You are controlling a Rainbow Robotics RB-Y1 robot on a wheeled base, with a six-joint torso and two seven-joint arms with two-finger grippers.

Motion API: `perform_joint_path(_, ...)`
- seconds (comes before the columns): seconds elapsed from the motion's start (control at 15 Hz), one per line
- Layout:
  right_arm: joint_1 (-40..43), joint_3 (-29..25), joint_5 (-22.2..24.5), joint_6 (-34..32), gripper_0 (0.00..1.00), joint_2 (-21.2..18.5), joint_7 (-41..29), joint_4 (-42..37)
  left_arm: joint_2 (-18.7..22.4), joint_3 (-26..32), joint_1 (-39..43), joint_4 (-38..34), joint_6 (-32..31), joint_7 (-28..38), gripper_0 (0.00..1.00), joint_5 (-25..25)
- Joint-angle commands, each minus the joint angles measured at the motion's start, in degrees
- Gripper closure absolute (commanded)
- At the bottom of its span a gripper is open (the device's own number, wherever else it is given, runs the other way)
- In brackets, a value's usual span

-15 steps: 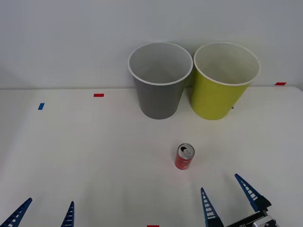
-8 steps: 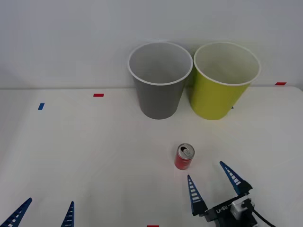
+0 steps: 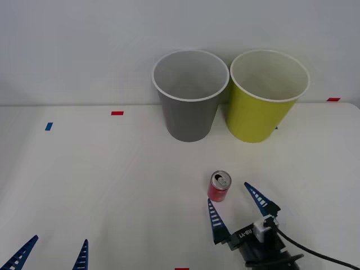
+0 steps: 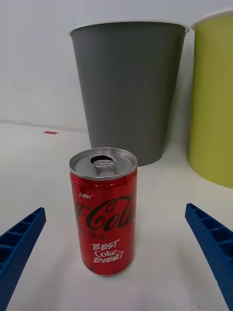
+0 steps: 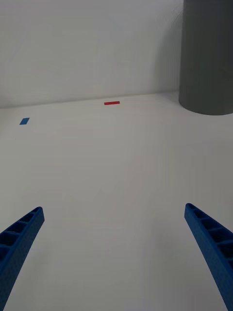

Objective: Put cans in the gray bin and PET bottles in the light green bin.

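Since the earlier frames, the right gripper (image 3: 235,203) has advanced from the near right edge toward the can (image 3: 219,187); the can, both bins and the left gripper (image 3: 53,253) have not moved.

Right gripper: fingers spread wide, tips just near of the can and to either side of it, not touching. The spread is wider than the can, which leaves clearance for the fingers to pass around the body before closing. In the right wrist view the can (image 4: 104,210) stands upright and roughly centred between the two fingers (image 4: 19,243), so the approach line appears aligned for a side grasp.

Can: upright on the desk (image 3: 112,180), near of the bins, pull tab up. Standing upright, it presents its round side to the fingers.

Gray bin (image 3: 189,95) and green bin (image 3: 266,95): side by side at the far edge, mouths open upward, gray on the left. The gray bin lies directly beyond the can, so the carry should be short.

Left gripper: parked at the near left edge, fingers apart, holding nothing.
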Motion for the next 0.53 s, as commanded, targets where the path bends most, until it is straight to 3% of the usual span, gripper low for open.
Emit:
perform_joint_path(0.07,-2.06,0.12,-0.66,2.94,0.00,0.34,-0.07,0.00,0.00,0.00,0.00,0.00,0.00,0.00,0.00,0.00)
perform_joint_path(0.53,-5.84,0.20,-1.10,7.33,0.00,1.39,0.02,0.00,0.00,0.00,0.00,0.00,0.00,0.00,0.00,0.00)
